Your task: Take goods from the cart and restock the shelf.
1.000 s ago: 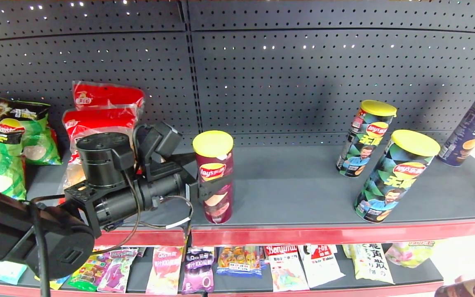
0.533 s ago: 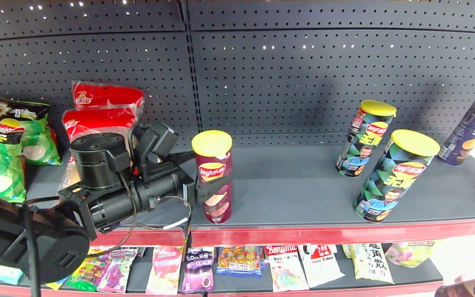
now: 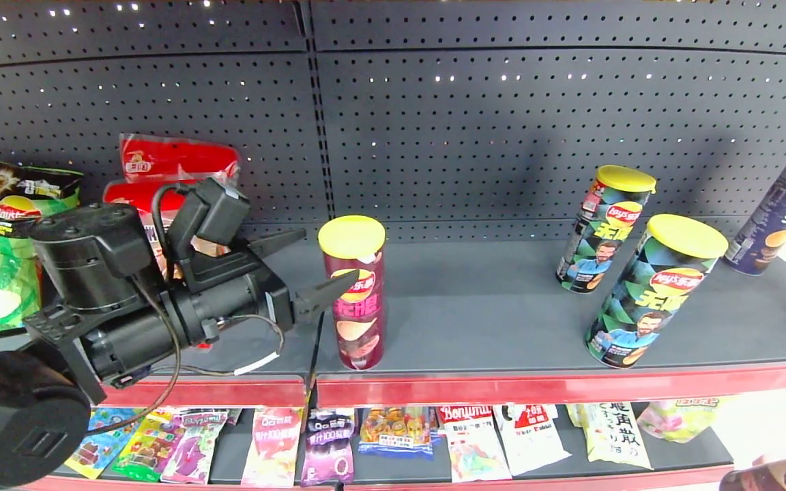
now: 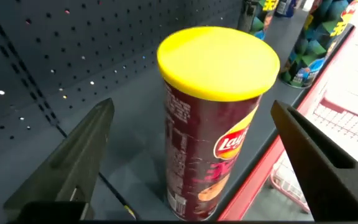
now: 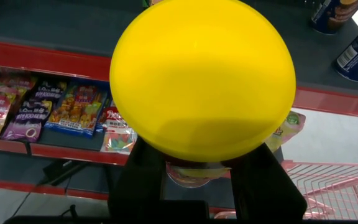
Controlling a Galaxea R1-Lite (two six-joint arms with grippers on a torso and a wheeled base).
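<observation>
Left gripper (image 3: 330, 256) gapes just left of the maroon can (image 3: 360, 320) — upright near the shelf (image 3: 488, 314) front edge.

Our left arm (image 3: 127, 320) stretches out level, pointing toward our right, and its left tool (image 3: 330, 256) has both fingers (image 4: 73, 162) spread wide apart. Our right tool (image 5: 202, 173) clamps a yellow-lidded can (image 5: 201, 81) from two sides.

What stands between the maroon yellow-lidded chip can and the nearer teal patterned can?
Nothing; the head view shows bare grey shelf between maroon can and teal can.
</observation>
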